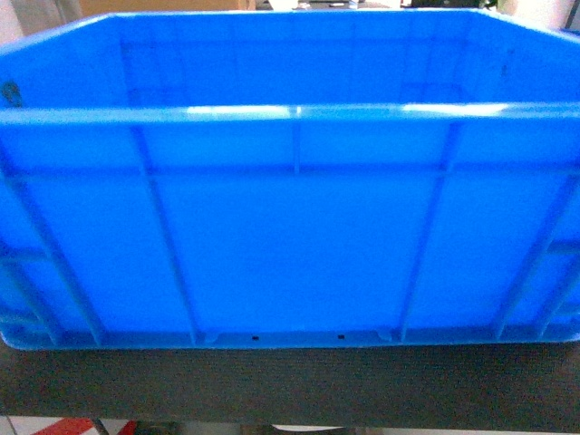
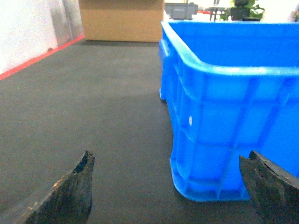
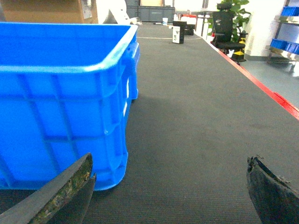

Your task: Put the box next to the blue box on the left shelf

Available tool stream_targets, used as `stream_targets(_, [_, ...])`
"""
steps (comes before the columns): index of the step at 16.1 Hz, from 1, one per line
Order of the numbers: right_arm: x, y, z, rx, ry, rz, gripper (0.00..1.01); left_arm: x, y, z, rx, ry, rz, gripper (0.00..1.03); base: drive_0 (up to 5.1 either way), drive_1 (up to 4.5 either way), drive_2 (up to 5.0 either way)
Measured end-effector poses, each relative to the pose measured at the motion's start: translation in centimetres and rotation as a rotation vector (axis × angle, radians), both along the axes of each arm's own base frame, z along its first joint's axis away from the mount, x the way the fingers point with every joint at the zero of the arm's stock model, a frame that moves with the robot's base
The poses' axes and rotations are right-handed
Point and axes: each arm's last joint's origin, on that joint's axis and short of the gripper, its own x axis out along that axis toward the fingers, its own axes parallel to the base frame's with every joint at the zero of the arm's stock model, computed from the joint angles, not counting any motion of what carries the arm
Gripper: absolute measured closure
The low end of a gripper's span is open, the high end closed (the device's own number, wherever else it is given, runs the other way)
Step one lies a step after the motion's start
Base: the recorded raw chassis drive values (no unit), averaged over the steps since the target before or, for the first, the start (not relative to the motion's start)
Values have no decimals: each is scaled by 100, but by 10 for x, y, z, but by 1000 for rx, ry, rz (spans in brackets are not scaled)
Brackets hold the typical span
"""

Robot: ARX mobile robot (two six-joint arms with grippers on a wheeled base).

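The box (image 1: pixel 290 236) is a large bright-blue ribbed crate that fills the head view and stands on a dark grey surface (image 1: pixel 290 385). Its left front corner shows in the left wrist view (image 2: pixel 219 116), its right front corner in the right wrist view (image 3: pixel 70 102). My left gripper (image 2: pixel 168 163) is open, low over the dark surface, its jaws straddling the box's left front corner without touching. My right gripper (image 3: pixel 170 163) is open too, its left finger (image 3: pixel 60 193) just in front of the box's right front corner. The left shelf and the other blue box are out of view.
A brown cardboard box (image 2: pixel 121 21) stands behind the crate on the left. A red line (image 3: pixel 275 100) marks the dark surface's right edge and another (image 2: pixel 37 58) its left. An office chair (image 3: pixel 226 28), a plant and small blue bins (image 3: pixel 285 44) lie beyond.
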Motion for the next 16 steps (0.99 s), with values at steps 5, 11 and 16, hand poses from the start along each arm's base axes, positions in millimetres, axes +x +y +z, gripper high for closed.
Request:
stream_targets(5, [0,0,0,1,0,-1,3,0,0,0,1,-1,-2,5,0,0,0])
stream_targets(11, [0,0,0,1,0,-1,3,0,0,0,1,-1,-2,5,0,0,0])
stream_targets(16, [0,0,0,1,0,-1,3,0,0,0,1,-1,-2,5,0,0,0])
